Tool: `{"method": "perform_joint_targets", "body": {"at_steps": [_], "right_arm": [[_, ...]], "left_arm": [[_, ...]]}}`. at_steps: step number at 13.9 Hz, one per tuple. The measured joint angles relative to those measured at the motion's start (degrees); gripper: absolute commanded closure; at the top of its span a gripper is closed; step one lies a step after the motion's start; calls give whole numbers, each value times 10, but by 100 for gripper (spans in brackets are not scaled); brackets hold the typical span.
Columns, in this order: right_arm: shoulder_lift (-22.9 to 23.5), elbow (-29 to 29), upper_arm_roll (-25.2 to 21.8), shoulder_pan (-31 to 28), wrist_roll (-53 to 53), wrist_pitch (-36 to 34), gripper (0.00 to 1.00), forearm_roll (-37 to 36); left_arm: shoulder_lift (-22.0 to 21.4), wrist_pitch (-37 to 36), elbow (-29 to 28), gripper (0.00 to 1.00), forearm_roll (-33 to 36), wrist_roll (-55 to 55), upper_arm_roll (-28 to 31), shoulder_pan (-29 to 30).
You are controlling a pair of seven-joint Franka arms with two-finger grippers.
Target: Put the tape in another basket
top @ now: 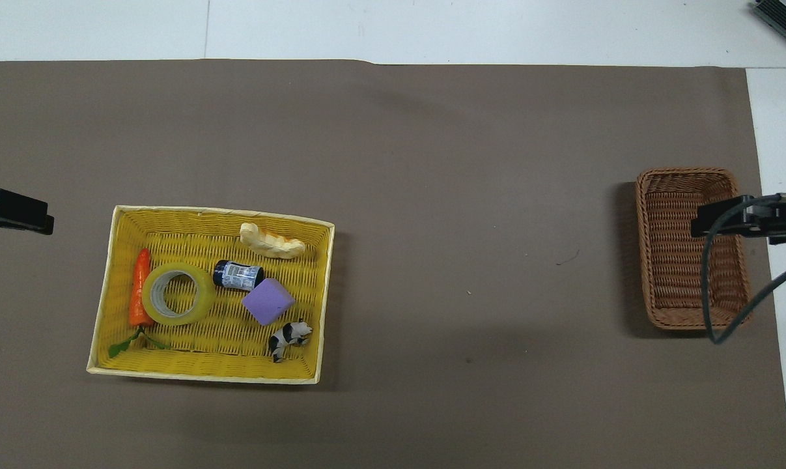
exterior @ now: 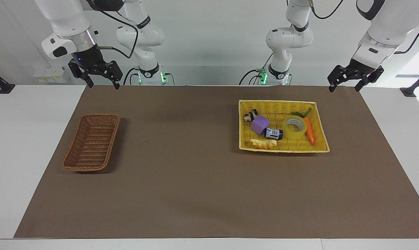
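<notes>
The tape [exterior: 294,134], a yellowish ring with a white core, lies flat in the yellow woven basket [exterior: 282,102] at the left arm's end of the table, beside a carrot. It also shows in the overhead view [top: 205,294]. The brown wicker basket [exterior: 93,140] stands empty at the right arm's end, also in the overhead view [top: 673,260]. My left gripper [exterior: 344,89] hangs open and empty in the air, apart from the yellow basket; its tip shows in the overhead view [top: 15,212]. My right gripper [exterior: 103,85] hangs open and empty, high up; from above it [top: 734,219] lies over the brown basket.
The yellow basket [top: 223,213] also holds an orange carrot [exterior: 310,131], a purple block [exterior: 260,124], a small dark jar [exterior: 274,133], a black-and-white cow figure [exterior: 251,115] and a pale yellow toy [exterior: 263,143]. A brown mat covers the table between the baskets.
</notes>
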Motion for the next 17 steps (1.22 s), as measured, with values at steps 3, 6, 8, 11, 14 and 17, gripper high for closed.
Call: {"method": "perform_joint_targets", "body": {"at_steps": [3, 6, 8, 11, 14, 17], "right_arm": [[0, 0, 0, 0, 0, 0, 0, 0], [0, 0, 0, 0, 0, 0, 0, 0], [0, 0, 0, 0, 0, 0, 0, 0], [0, 0, 0, 0, 0, 0, 0, 0], [0, 0, 0, 0, 0, 0, 0, 0], [0, 0, 0, 0, 0, 0, 0, 0]], "left_arm": [[1, 5, 1, 0, 0, 6, 0, 0], [1, 5, 1, 0, 0, 8, 0, 0], [1, 5, 1, 0, 0, 8, -1, 0], [1, 5, 1, 0, 0, 8, -1, 0], [1, 5, 1, 0, 0, 9, -1, 0], [1, 5, 1, 0, 0, 10, -1, 0]]}}
